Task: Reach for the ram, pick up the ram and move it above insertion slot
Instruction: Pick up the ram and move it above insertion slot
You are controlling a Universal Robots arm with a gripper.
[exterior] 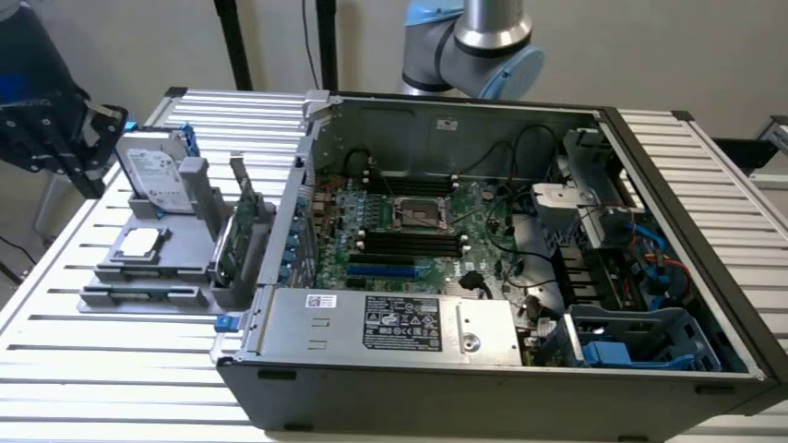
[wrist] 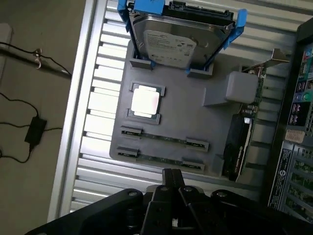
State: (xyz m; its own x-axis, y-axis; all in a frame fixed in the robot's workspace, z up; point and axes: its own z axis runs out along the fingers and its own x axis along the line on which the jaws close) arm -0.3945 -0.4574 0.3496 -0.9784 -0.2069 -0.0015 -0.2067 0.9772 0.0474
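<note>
Two thin green ram sticks lie side by side in a grey holder (wrist: 195,117): one ram stick (wrist: 164,139) further from my fingers, the other ram stick (wrist: 159,159) closer to them. In the exterior view the ram sticks (exterior: 146,294) sit at the holder's near end. My gripper (wrist: 171,175) hangs above the holder's edge next to the closer stick, its black fingers pressed together with nothing between them. In the exterior view the gripper (exterior: 55,138) is high at the far left. The black insertion slots (exterior: 412,243) lie on the motherboard inside the open case.
The holder also carries a silver hard drive (wrist: 171,41) in a blue-tabbed frame, a square processor (wrist: 145,102) and an upright green expansion card (wrist: 242,132). The computer case wall (exterior: 290,212) rises beside the holder. Cables (wrist: 29,129) lie on the floor.
</note>
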